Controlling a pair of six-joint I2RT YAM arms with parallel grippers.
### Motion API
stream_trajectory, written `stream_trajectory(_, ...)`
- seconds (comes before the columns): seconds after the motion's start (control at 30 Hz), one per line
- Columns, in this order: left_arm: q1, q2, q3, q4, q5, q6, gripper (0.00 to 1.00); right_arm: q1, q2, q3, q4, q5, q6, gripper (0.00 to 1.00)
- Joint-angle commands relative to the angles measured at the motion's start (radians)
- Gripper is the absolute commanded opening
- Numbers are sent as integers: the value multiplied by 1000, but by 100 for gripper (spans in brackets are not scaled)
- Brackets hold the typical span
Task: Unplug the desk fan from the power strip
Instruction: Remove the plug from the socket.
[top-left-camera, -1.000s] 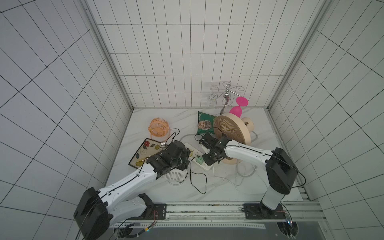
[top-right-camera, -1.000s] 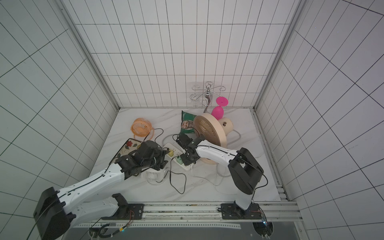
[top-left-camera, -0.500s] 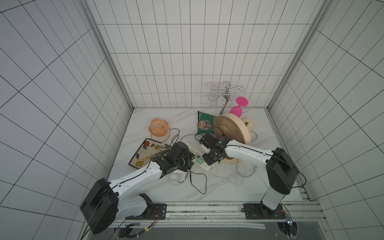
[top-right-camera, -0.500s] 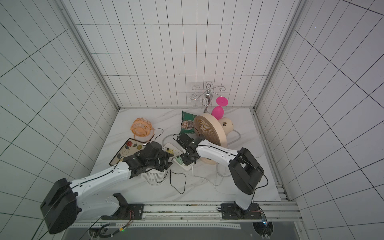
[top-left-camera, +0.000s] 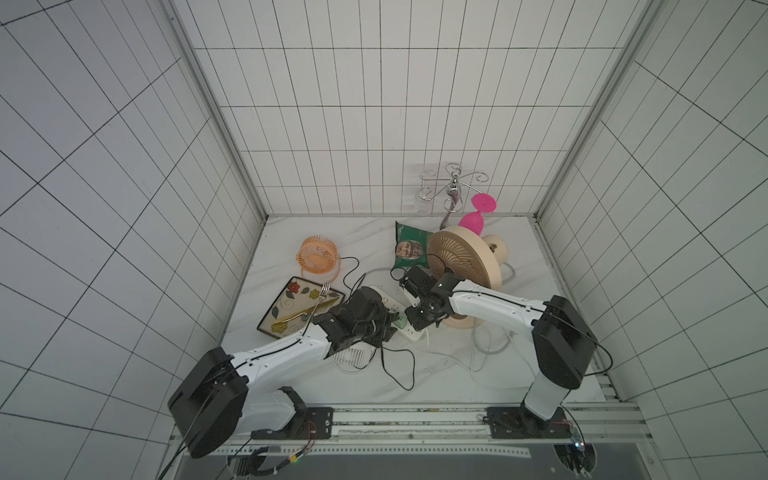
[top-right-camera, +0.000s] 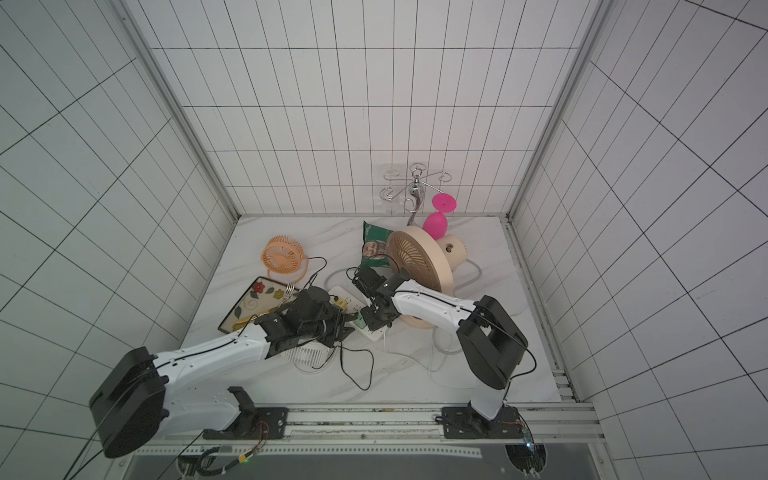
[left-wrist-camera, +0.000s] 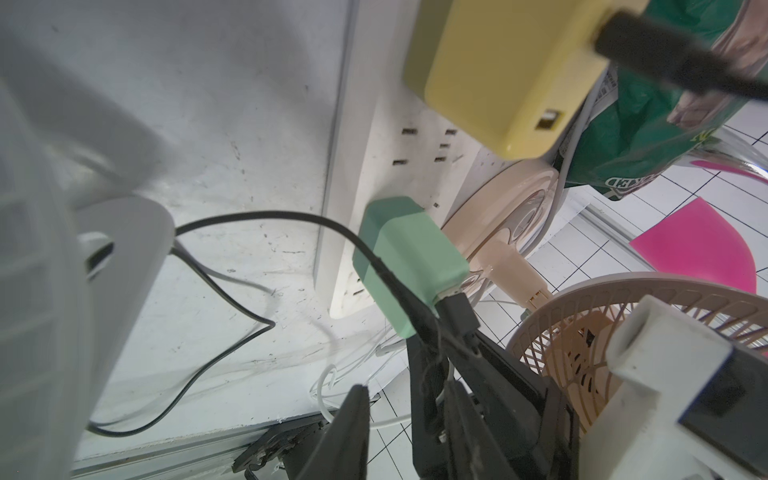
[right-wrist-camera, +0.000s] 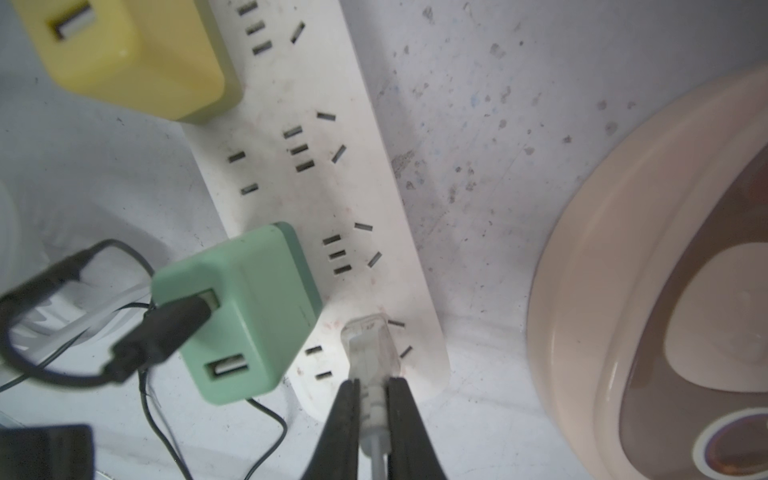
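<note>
We are in a robotics lab test cell, not a lived-in room. White wall panels (top-left-camera: 374, 124) marked with a tile grid, framed by aluminium posts (top-left-camera: 220, 124), box in a marble-look tabletop (top-left-camera: 457, 374) on three sides. A left arm (top-left-camera: 282, 353) and a right arm (top-left-camera: 494, 309) are bolted to a metal rail (top-left-camera: 415, 419) at the open front, with loose wiring (top-left-camera: 257, 459) below. Household props lie scattered: an orange fan (top-left-camera: 318, 258), a flowered plate (top-left-camera: 286, 305), a pink goblet (top-left-camera: 473, 220) and a snack bag (top-left-camera: 409, 243).
</note>
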Motion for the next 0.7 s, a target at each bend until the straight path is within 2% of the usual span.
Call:
stream_trajectory(0.0, 1, 19, -18, 64, 21, 20, 33, 15, -14, -8, 43, -48, 27, 7)
stream_trajectory(0.23, 39, 62, -39, 150, 77, 39, 34, 16, -25, -15, 52, -31, 1, 6)
stream_trajectory(0.67, 76, 89, -46, 133, 97, 87, 34, 17, -32, -16, 60, -24, -45, 5)
